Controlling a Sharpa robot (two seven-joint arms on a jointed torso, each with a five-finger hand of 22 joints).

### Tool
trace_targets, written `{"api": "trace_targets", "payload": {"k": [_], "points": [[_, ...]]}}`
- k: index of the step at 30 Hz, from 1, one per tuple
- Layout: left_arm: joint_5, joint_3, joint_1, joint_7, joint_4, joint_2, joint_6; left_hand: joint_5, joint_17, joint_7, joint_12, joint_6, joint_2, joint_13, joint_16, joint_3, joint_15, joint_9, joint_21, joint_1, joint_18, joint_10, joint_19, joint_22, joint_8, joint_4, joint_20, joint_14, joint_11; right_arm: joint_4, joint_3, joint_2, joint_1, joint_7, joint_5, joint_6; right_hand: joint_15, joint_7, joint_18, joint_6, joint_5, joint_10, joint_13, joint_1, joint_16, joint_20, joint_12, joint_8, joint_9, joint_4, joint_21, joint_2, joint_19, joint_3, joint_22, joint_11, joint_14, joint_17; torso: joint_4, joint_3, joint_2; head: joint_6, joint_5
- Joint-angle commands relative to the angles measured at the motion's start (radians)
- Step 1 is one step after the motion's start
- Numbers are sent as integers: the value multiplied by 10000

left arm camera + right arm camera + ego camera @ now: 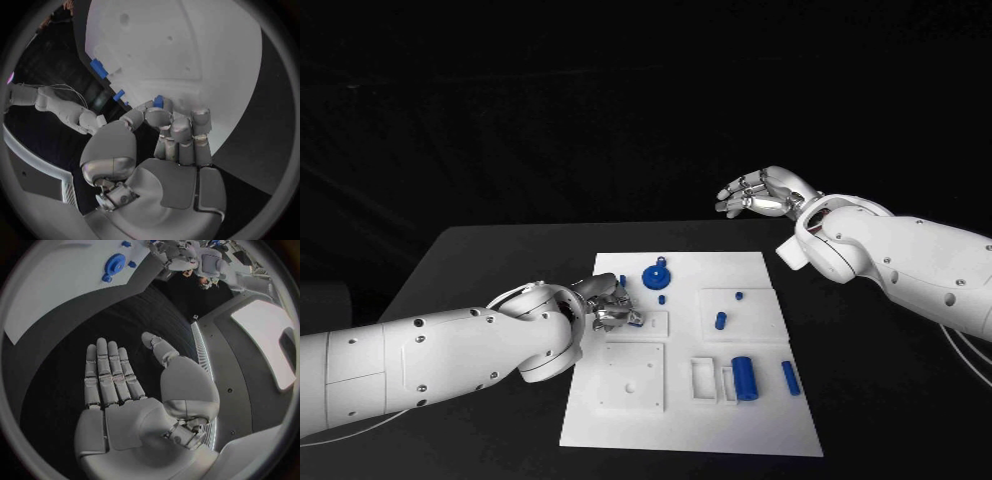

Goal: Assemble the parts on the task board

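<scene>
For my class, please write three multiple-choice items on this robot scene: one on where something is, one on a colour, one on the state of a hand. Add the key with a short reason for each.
1. Where is the right hand?
A. Off the board, above the table's far edge
B. On the board's near edge
C. Touching the left hand

2. What colour is the round part?
A. Red
B. Blue
C. Green

3. What is the left hand doing?
A. Lying flat and open
B. Pinching a small part
C. Gripping the board's rim

Key: A, it hangs beyond the board; B, it is plainly blue; B, blue shows at its fingertips.
</scene>
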Motion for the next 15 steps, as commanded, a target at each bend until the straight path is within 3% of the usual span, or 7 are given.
{"api": "trace_targets", "payload": {"k": [1,3,5,15], "points": [[-32,-45,-49,-185,9,17,538,-5,-14,-1047,66,2049,47,-15,36,-32,-544,826,35,78,77,-415,47,16,35,38,-1075,460,-380,7,7,4,-3,47,-76,112,4,8,131,93,33,-39,-13,-19,-52,1,-53,44,-9,-3,-43,35,-101,-59,-15,40,-67,-11,-6,-4,3,5,11],[-31,-44,-49,-202,12,18,624,-218,-14,-1067,138,2102,145,-22,101,-97,-541,841,42,-84,78,-399,59,15,62,201,-1075,482,-396,7,7,3,-3,45,-77,118,4,8,132,93,35,-40,-15,-17,-52,1,-53,44,-10,-4,-44,35,-102,-58,-16,40,-67,-12,-8,-3,4,-6,6],[-7,-44,-49,-215,11,18,688,-229,-17,-1069,154,2111,155,-26,112,-100,-543,844,45,-103,80,-401,59,17,67,217,-1076,479,-398,9,7,-1,-3,44,-78,115,4,8,132,93,36,-40,-16,-17,-53,1,-53,44,-10,-5,-44,35,-102,-58,-16,40,-67,-12,-8,-2,2,-10,10],[6,-42,-49,-242,-27,52,930,-62,-38,-1091,350,2183,368,-65,258,-135,-542,875,85,-383,98,-428,44,48,137,339,-1079,462,-423,12,7,6,-4,46,-81,110,7,7,153,97,192,-35,-81,3,-60,22,-41,52,-40,-4,-58,37,-110,-50,-20,43,-68,-22,-6,2,1,-28,3]]}}
